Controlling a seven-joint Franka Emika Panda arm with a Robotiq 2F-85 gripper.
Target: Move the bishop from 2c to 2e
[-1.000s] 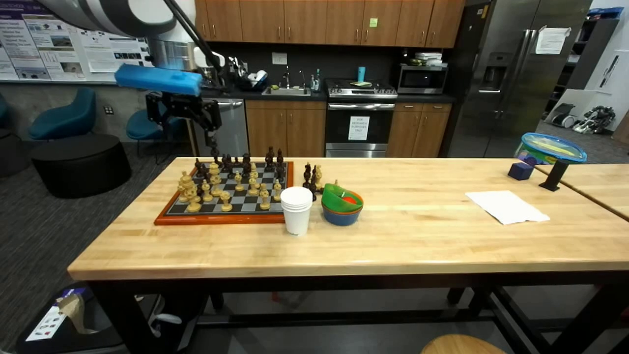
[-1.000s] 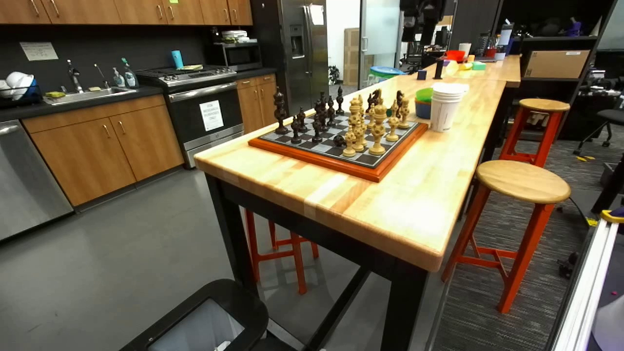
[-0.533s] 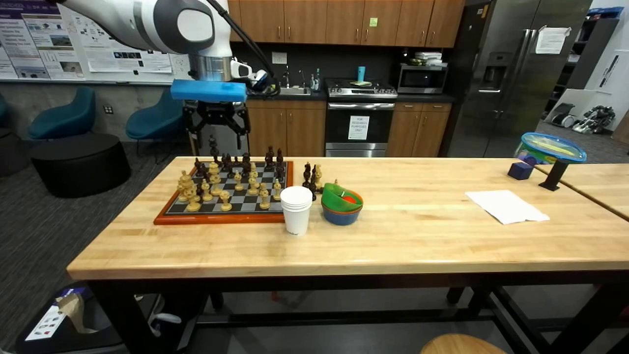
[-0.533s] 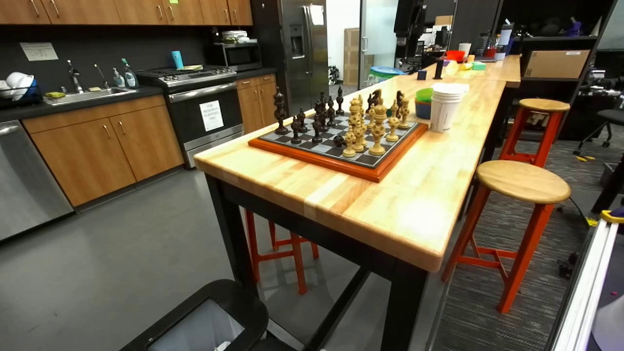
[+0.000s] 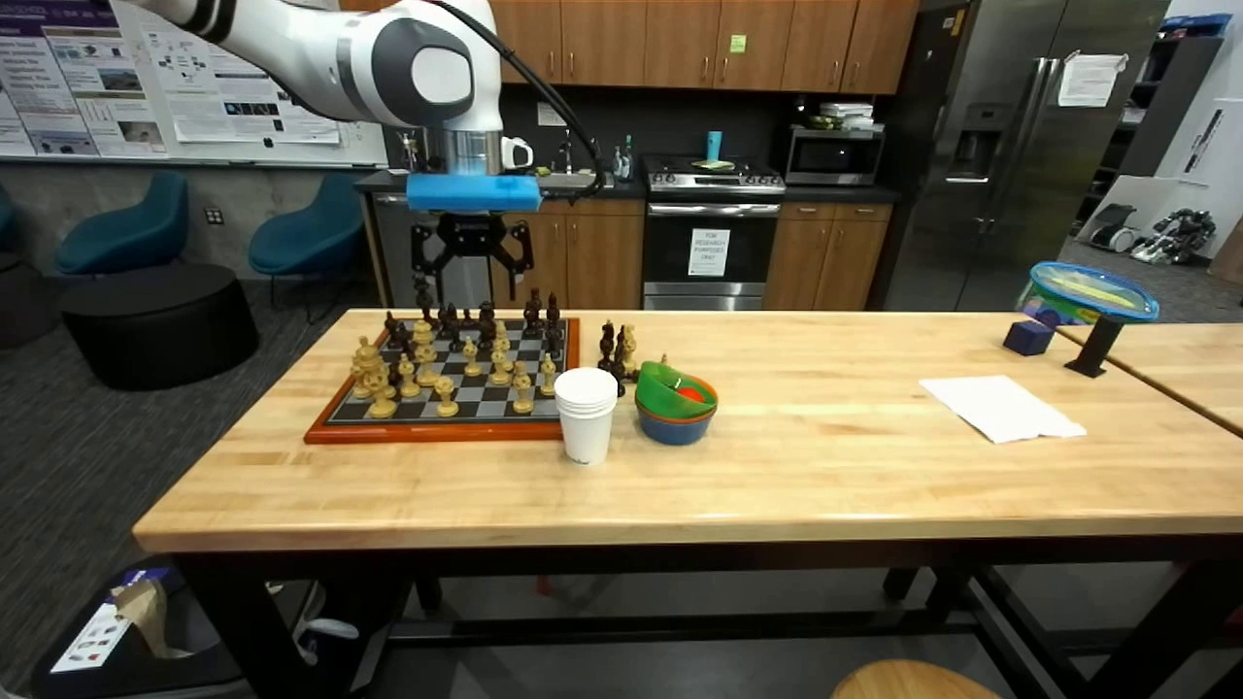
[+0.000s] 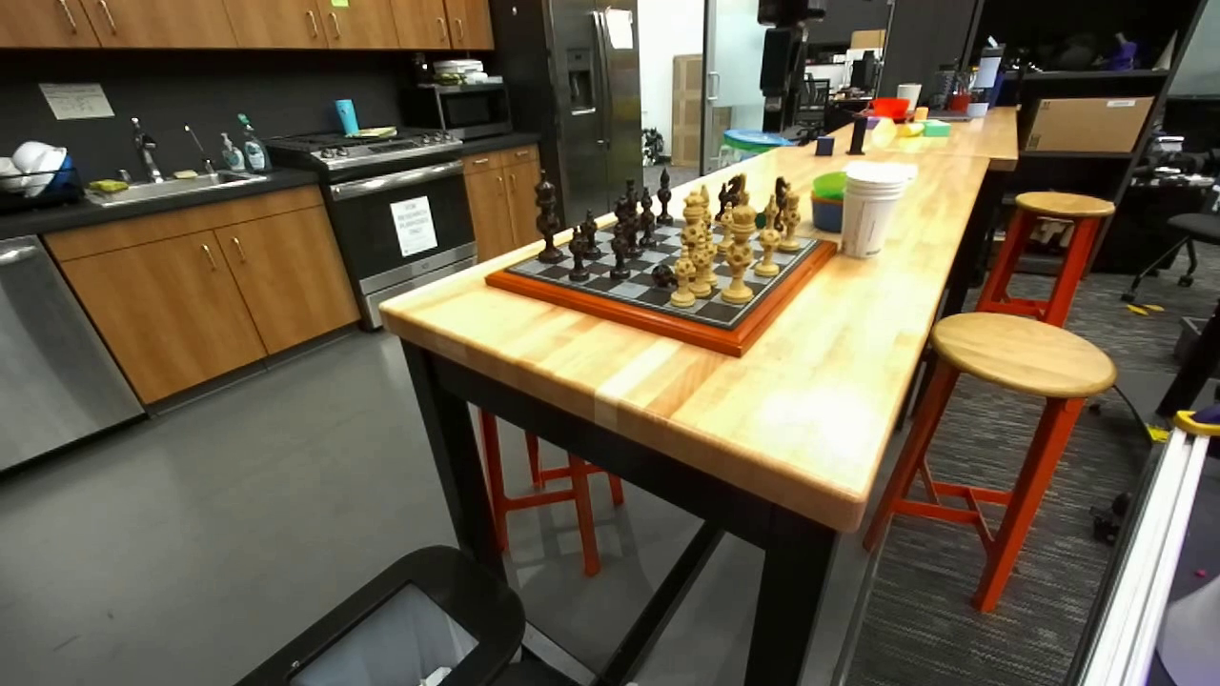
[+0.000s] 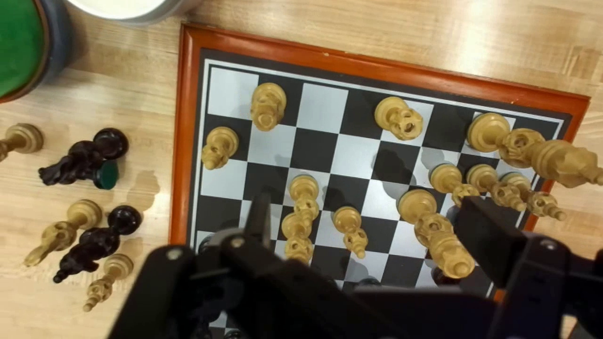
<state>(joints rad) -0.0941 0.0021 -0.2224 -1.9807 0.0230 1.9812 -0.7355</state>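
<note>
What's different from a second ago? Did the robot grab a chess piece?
No. In an exterior view, the gripper moved right and a little lower, turning as it went. It took hold of nothing and let go of nothing; its fingers are open. The chessboard, chess pieces and stack of white cups stayed put.

Your chessboard (image 7: 355, 155), black-and-pale squares, orange-brown frame, lies flat on the surface (image 5: 825, 437), bearing carved cream and dark pieces (image 7: 346, 219), among which you cannot surely tell the bishop.
</note>
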